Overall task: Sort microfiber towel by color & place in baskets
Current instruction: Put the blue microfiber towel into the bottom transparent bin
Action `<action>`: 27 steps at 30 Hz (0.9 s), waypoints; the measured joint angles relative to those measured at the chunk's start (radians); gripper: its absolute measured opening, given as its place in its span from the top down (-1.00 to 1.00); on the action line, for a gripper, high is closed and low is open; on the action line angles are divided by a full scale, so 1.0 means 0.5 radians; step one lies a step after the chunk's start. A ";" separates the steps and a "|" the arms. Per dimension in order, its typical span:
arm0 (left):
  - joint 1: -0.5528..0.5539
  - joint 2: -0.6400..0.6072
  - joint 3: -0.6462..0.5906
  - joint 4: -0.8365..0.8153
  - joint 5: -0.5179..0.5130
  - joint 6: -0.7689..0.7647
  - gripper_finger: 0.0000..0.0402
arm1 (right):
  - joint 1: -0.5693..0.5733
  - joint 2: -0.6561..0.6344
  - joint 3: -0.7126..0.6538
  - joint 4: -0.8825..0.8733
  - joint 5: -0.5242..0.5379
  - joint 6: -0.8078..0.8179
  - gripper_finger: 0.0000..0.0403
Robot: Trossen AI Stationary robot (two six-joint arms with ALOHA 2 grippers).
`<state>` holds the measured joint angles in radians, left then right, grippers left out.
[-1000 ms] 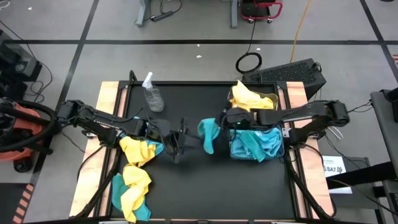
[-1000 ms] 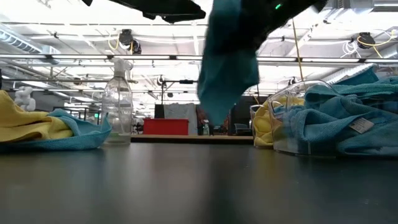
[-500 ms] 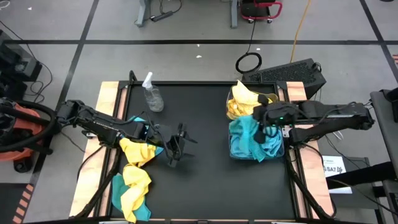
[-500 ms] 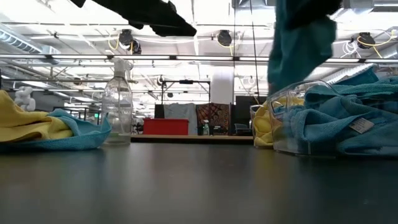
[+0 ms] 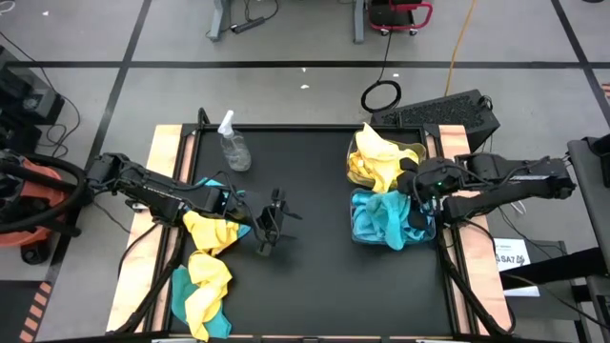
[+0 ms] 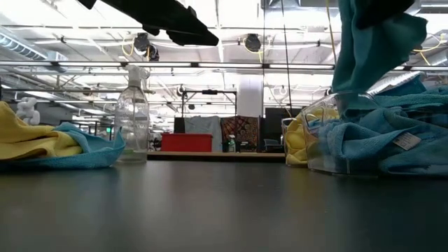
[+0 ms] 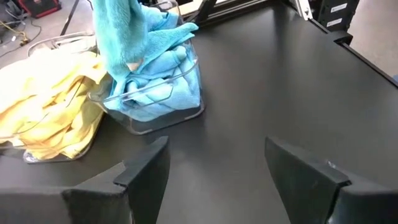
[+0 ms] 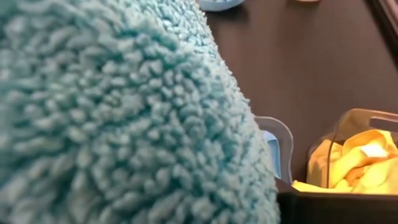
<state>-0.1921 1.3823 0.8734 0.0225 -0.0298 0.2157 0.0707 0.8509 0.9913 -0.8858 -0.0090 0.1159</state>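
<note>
My right gripper (image 5: 410, 188) is shut on a teal microfiber towel (image 6: 374, 49) above the near basket (image 5: 367, 233), which is full of teal towels (image 7: 155, 93). The far basket (image 5: 415, 151) beside it holds yellow towels (image 5: 374, 157). My left gripper (image 5: 270, 224) hovers open over the middle of the table, its fingers (image 7: 146, 174) bare. A heap of yellow and teal towels (image 5: 208, 262) lies by the table's left edge. My right gripper holds the teal towel from above; the fuzzy cloth (image 8: 124, 124) fills its wrist view and hides the fingers and the place of contact. The towel hangs slack below the gripper, its lower end (image 7: 124, 74) down on the teal towels in the near basket.
A clear spray bottle (image 5: 232, 143) stands at the far left of the black mat. Bare mat (image 5: 315, 267) lies between the left heap and the baskets. Wooden side rails (image 5: 162, 152) edge the table.
My right gripper has carried the teal towel from the middle of the table toward the right edge and up, until it hangs over the near basket. The towel's lower end has come down onto the teal towels there.
</note>
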 joint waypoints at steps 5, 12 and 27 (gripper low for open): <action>0.000 0.000 0.000 0.008 -0.003 -0.003 -0.33 | 0.009 0.122 0.000 0.005 0.000 -0.012 1.00; 0.000 0.000 0.000 -0.019 -0.008 -0.020 -0.33 | 0.007 0.354 0.000 0.009 0.000 -0.062 1.00; 0.000 0.031 -0.001 -0.104 -0.010 -0.053 -0.33 | -0.003 0.824 -0.186 0.057 0.075 -0.096 1.00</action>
<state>-0.1921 1.3978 0.8730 -0.0293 -0.0349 0.1890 0.0694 1.2627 0.8983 -0.8572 0.0284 0.0679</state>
